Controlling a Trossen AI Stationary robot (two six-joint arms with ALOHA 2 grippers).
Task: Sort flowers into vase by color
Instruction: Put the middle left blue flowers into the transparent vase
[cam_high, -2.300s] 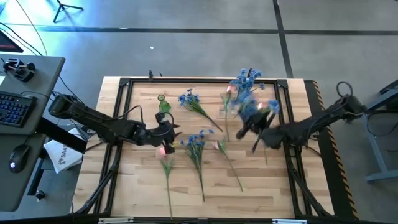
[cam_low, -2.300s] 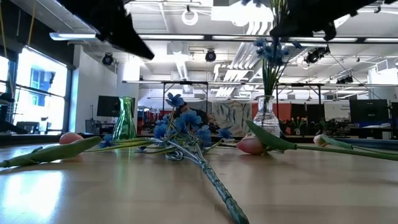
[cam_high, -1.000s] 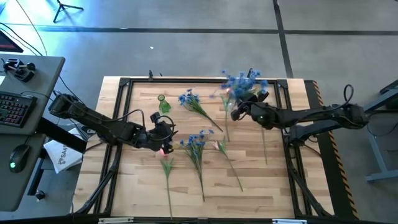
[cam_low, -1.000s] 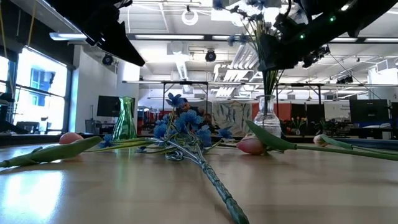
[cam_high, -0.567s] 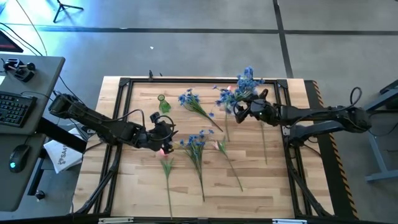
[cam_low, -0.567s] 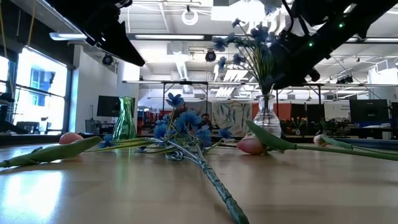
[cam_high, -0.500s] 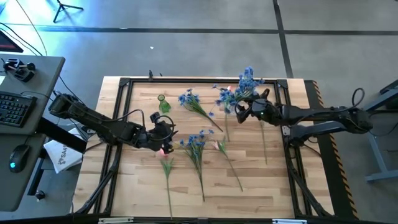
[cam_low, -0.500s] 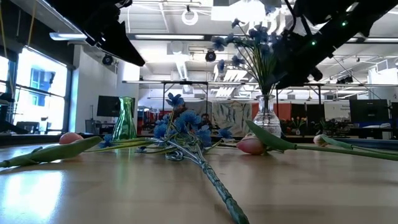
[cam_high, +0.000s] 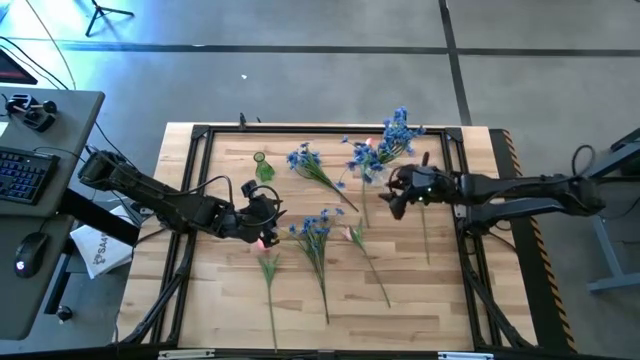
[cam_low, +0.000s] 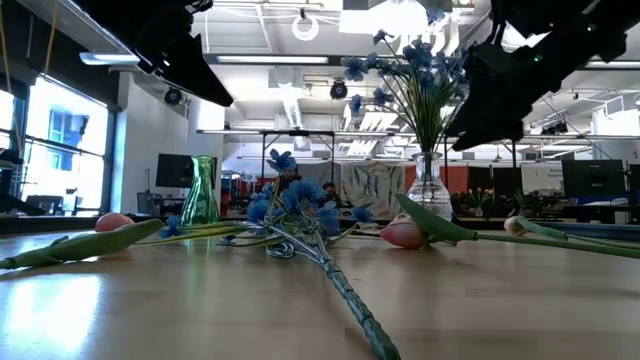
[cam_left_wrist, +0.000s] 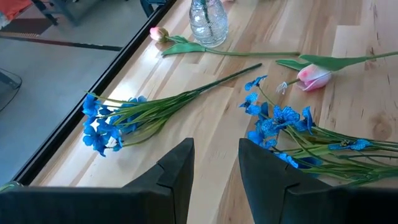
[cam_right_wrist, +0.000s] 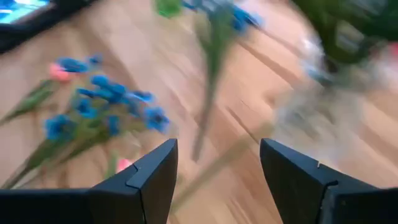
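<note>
We are holding our right pincer above the bench, just beside the clear vase, with its fingers spread apart and nothing between them. The clear vase is standing near the far right of the bench with a bunch of blue flowers in it. Our left pincer is hovering over the left half, fingers parted and empty, close to a pink bud. A green vase is standing at the far left, holding nothing that we can see. Two blue sprays and several pink tulips are lying flat on the wood between the two vases.
</note>
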